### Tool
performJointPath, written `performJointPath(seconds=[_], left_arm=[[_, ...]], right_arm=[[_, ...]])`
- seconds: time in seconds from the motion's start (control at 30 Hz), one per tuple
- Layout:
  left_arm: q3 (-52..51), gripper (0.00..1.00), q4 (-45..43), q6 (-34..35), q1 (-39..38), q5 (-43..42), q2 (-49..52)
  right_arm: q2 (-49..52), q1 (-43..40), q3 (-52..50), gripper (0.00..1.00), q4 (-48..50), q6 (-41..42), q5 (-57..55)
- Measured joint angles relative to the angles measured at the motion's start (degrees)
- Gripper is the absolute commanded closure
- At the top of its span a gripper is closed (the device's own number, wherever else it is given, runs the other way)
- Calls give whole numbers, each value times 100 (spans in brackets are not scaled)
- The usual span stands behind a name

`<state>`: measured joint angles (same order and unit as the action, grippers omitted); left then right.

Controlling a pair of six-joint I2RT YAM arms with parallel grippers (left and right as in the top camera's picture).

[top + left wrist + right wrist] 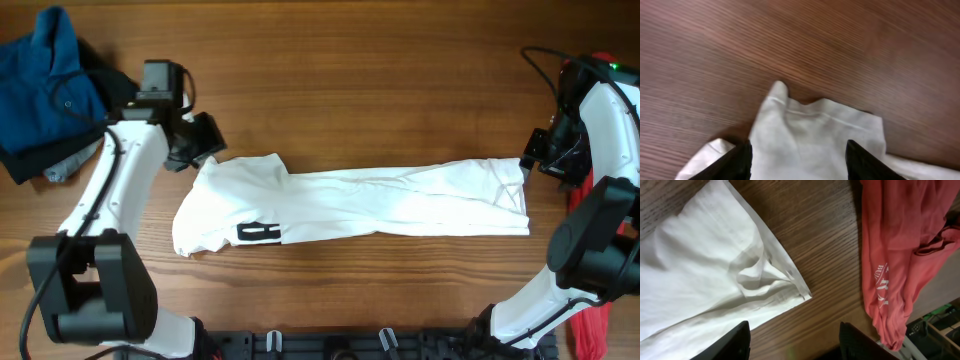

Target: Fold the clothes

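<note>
My left gripper (799, 161) hovering over upper left corner of white T-shirt (350, 205), jaws standing apart, gripping nothing. My right gripper (796, 341) likewise standing open, hanging above shirt's right end. Shirt lying as long narrow band across table (350, 80), seemingly doubled lengthwise, though layers hard to read from above. Am judging task early: crosswise folds not yet made; blue polo pile (45, 75) and red shirt (900, 255) waiting unfolded at table's edges.

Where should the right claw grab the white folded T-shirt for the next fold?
The white folded T-shirt lies flat as a long strip; pinch its free hem corner at the right end, coming from the right, where the right claw hovers open.
</note>
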<state>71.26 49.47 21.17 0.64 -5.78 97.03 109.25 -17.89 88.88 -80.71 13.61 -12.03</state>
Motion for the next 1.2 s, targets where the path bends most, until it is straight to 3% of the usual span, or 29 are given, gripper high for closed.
performJointPath(seconds=[0.33,0.5,0.63,1.2], left_arm=[[13,44,-361,-52,376,-398,1043],[13,64,-496,-74,376,-448,1174],[13,95,-496,-72,376,-474,1180],[356,96,-149,-295,376,-1025,970]], right_arm=[[0,0,0,44,0,0,0],[0,0,0,44,0,0,0],[0,0,0,44,2,0,0],[0,0,-2,44,0,0,0]])
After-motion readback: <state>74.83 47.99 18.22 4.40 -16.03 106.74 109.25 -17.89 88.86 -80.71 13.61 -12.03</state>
